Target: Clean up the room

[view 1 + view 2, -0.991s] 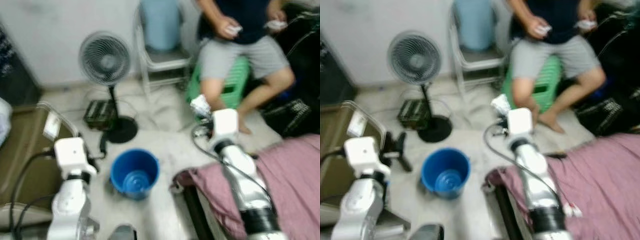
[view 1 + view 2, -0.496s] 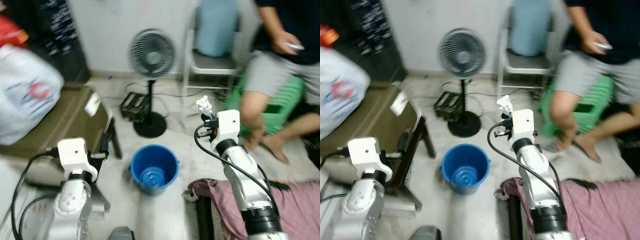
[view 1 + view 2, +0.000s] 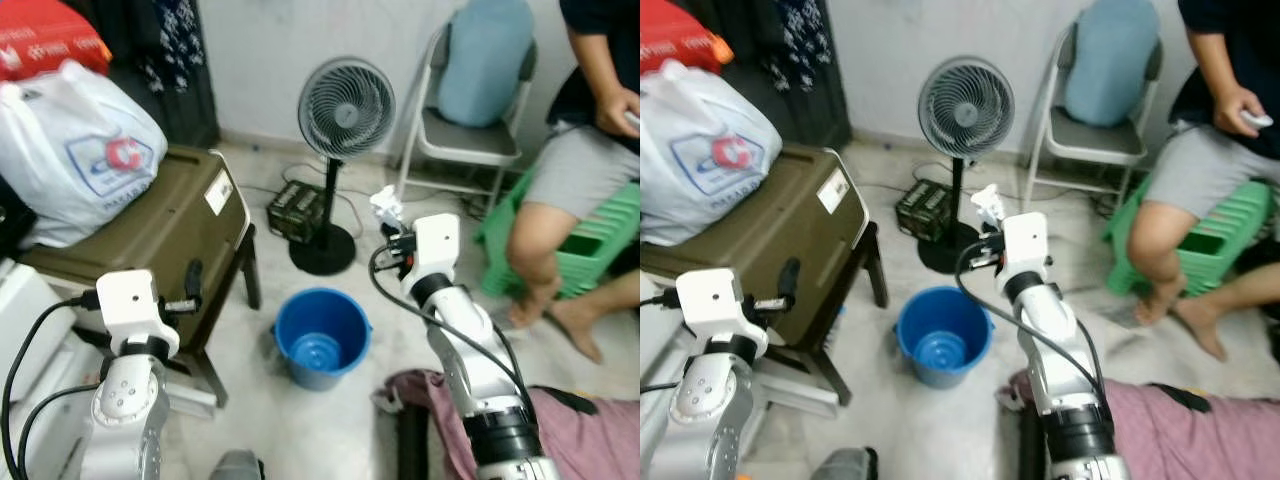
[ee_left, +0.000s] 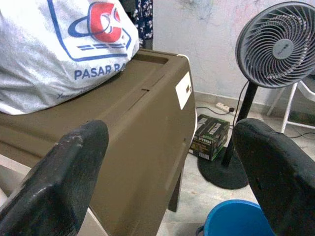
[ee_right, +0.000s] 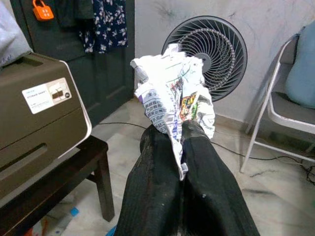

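While the right gripper [image 5: 182,142] pinches a crumpled paper wrapper [image 5: 174,96] between fingers pressed tight together, the risk is plain: the blue bucket [image 3: 322,335] sits below and to the gripper's left, not directly beneath, so letting go here would likely drop the wad onto the tiled floor [image 3: 300,430] or toward the fan's base just ahead. Only the wrapper's lower edge is clamped, with most of it fanning out above the fingertips, so a jolt could shake it loose. Another hazard is the standing fan [image 3: 345,110], right in front of the gripper; a forward swing could knock it.

Now the pose: the right arm [image 3: 465,350] reaches up and forward, elbow bent, wrist level, wrapper held above floor height. Over on the other side, the left gripper [image 4: 172,162] is spread wide and carries nothing, held level and pointing at the brown storage box [image 4: 123,132], with the bucket off to the lower right.
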Available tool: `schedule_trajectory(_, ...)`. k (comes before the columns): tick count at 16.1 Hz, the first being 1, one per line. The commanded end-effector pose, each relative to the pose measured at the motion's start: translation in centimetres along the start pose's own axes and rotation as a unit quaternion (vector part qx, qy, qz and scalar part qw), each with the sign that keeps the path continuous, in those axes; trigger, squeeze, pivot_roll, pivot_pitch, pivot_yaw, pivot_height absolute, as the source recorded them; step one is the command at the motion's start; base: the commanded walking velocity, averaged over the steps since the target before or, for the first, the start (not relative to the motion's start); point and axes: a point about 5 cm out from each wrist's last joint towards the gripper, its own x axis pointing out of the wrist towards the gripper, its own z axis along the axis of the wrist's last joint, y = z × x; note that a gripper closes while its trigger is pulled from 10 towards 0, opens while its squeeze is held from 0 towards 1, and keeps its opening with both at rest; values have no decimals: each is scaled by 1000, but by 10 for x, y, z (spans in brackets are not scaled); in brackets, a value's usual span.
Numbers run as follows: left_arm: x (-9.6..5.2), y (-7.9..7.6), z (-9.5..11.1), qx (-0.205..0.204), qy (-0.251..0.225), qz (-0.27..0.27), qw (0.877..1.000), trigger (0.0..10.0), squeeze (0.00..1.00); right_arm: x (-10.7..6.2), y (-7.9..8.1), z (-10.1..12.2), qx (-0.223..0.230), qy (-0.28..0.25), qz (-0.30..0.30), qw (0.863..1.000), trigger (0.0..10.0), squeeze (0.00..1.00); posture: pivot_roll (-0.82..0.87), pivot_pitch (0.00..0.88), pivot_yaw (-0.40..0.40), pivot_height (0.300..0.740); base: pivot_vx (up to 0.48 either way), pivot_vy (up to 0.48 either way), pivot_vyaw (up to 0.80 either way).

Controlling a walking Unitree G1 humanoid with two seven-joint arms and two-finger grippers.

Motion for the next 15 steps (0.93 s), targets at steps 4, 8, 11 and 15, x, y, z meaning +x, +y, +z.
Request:
schedule_trajectory(4,1,-9,5,-17,-10,-32,999,10000,0,-2,-10,0,-3,3,-15,1000,10000,0,-21,0,-69,740,0,0,0)
schedule_trajectory(8,1,-10,5,-21,-13,-38,999,10000,0,-2,-9,0,-6,3,-15,1000,10000,0,-22,0,-68,740,0,0,0)
schedule_trajectory(11,1,-11,6,-21,-13,-39,999,10000,0,-2,-9,0,-6,2,-14,1000,10000,0,-22,0,-68,740,0,0,477)
schedule_trajectory(15,1,-11,6,-22,-14,-39,999,10000,0,-1,-9,0,-6,2,-13,1000,10000,0,-21,0,-68,740,120,0,114)
